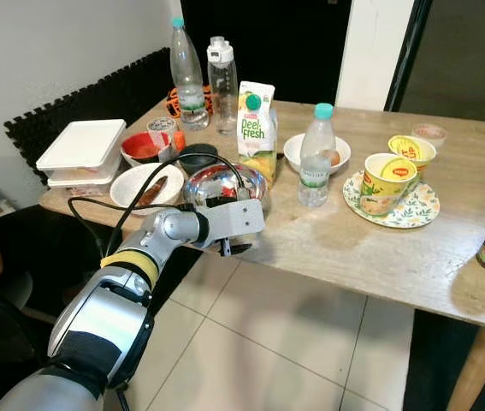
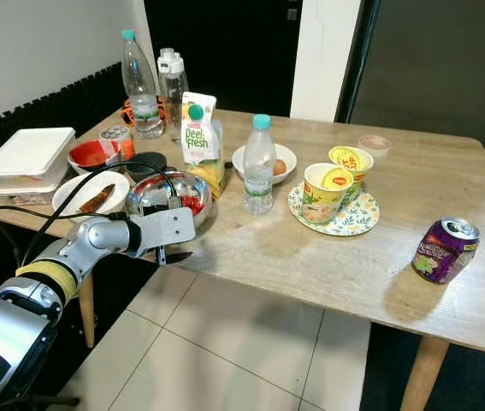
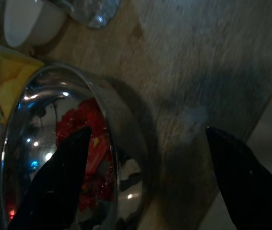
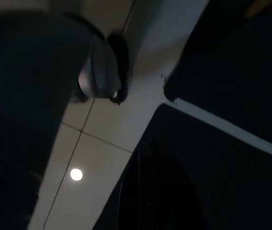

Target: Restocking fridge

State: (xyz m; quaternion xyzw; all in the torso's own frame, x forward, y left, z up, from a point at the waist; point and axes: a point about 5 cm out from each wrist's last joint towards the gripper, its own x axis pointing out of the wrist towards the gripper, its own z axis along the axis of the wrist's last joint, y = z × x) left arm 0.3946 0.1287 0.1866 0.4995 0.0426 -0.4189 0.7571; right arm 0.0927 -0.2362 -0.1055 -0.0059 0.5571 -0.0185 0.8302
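A shiny steel bowl (image 2: 170, 193) holding red food sits at the near edge of the wooden surface (image 2: 328, 257), just in front of a carton of Deep Fresh juice (image 2: 200, 141). The left end effector (image 3: 145, 177) reaches to it with its fingers spread open, one finger (image 3: 59, 182) inside the bowl over the red contents, the other outside the rim above the wood. Beside the bowl lie a white plate (image 2: 88, 195) with a brown piece of food, a red bowl (image 2: 91, 155), a small dark bowl (image 2: 146, 164) and stacked white lidded containers (image 2: 25, 163). Behind stand two clear bottles (image 2: 144, 86). Further along are a water bottle (image 2: 258, 167) with a teal cap, a white bowl with an egg (image 2: 280, 163), two yellow cups (image 2: 334, 190) on a floral plate (image 2: 355, 221), and, well apart, a purple drink can (image 2: 443, 249). The right wrist view is dark, showing tiled floor (image 4: 102, 143); whether the right end effector is open or closed cannot be told.
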